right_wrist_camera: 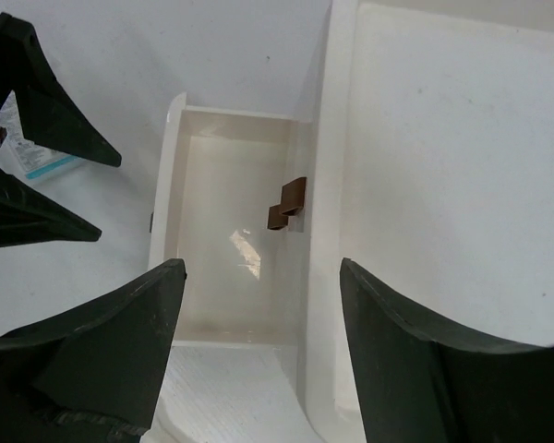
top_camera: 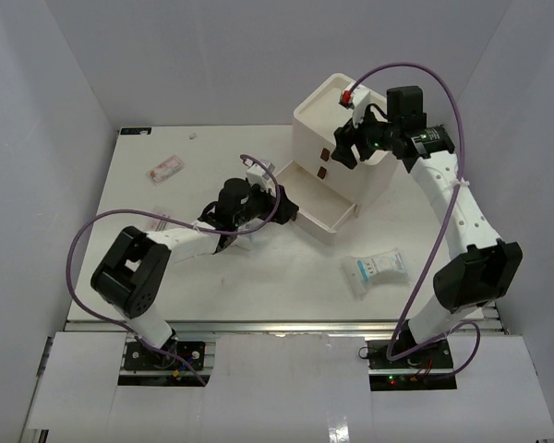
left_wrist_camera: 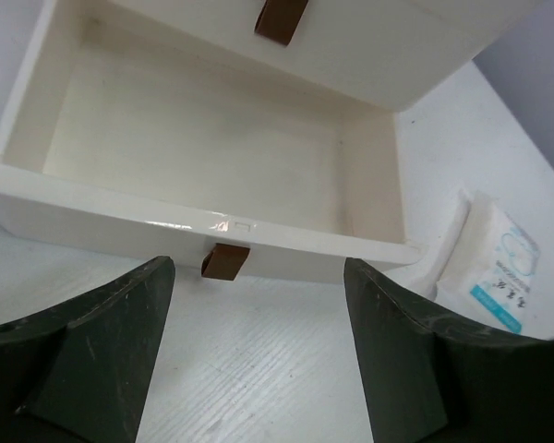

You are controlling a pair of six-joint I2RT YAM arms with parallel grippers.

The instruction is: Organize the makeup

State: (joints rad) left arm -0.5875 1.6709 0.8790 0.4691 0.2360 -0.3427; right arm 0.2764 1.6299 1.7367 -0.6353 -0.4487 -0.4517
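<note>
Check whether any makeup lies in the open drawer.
No, the left wrist view looks straight into the drawer and its whole floor is bare.

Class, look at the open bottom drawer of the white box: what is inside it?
Nothing visible: the drawer shows a bare floor in both wrist views. Its back end, under the box, is hidden.
</note>
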